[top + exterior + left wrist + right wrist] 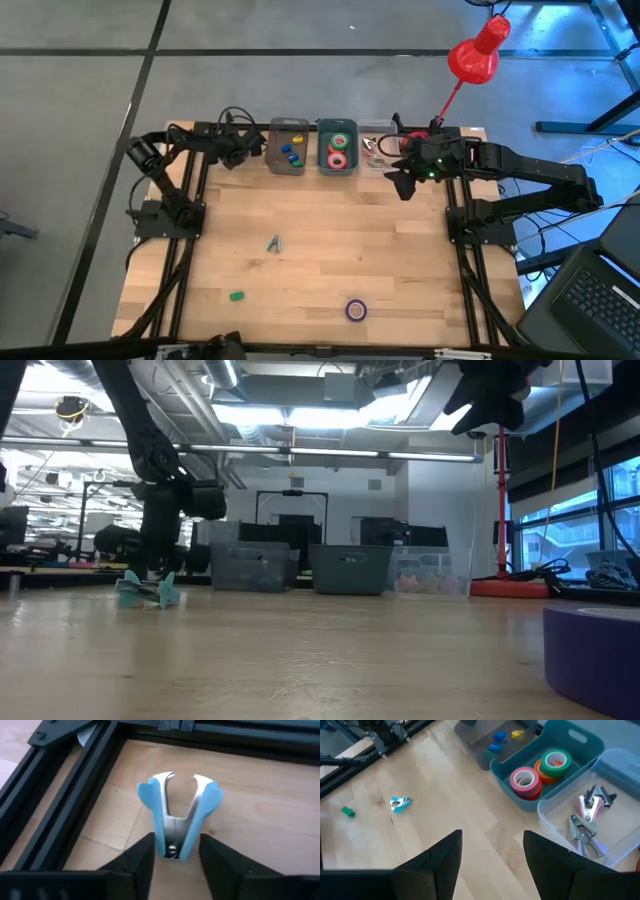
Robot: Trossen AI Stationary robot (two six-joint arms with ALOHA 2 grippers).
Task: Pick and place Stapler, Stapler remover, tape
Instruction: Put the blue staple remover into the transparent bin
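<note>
A blue stapler remover (177,815) lies flat on the wood near the black frame rails, claws pointing away from my left gripper (175,852). The open fingers stand on either side of its hinged end. In the high view my left gripper (243,150) is at the far left beside the grey bin and hides this remover. A second blue stapler remover (274,243) lies mid-table. A purple tape roll (356,310) lies near the front edge. My right gripper (492,857) hangs open, high over the far right (405,178), holding nothing. My left gripper comes slanting down at the remover's hinged end (172,851), one finger (145,852) on each side of it. One finger looks close against the blue side. I cannot tell whether either finger touches it.
At the far edge stand three bins: a grey bin (288,160) with small blocky pieces, a teal bin (580,745) with tape rolls, and a clear bin (620,770) with stapler removers. A small green block (236,296) lies near the front left. A red lamp (478,50) stands far right.
</note>
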